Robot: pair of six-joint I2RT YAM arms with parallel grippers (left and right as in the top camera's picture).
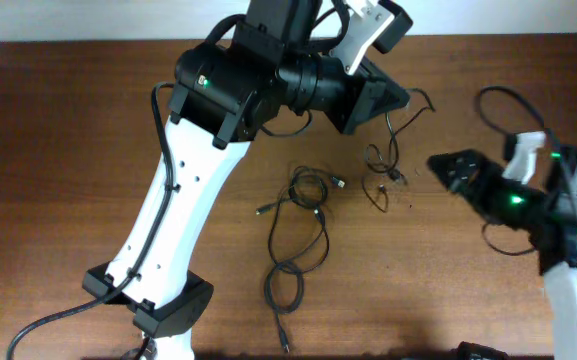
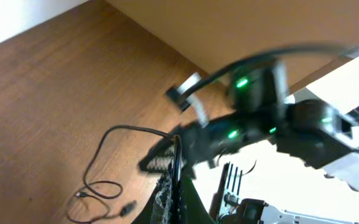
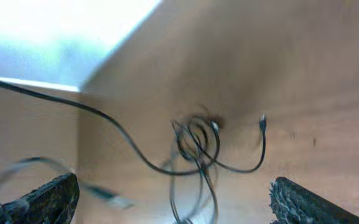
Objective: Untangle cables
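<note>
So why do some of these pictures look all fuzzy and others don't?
Overhead view: sharp and evenly lit, the cables crisp on the table. Left wrist view: the right arm is smeared by blur, lower right corner washed out white. Right wrist view: everything soft, cables fuzzy, bright glare upper left.

The left arm [image 1: 183,210] slants over the table [image 1: 58,150] from the front edge to the back edge, walling off the middle. Right of it, cables [image 1: 298,225] sprawl at the centre, with one strand [image 1: 383,165] nearer the right arm [image 1: 558,215] at the right edge. Bare wood lies open along the left edge and at the front right.
</note>
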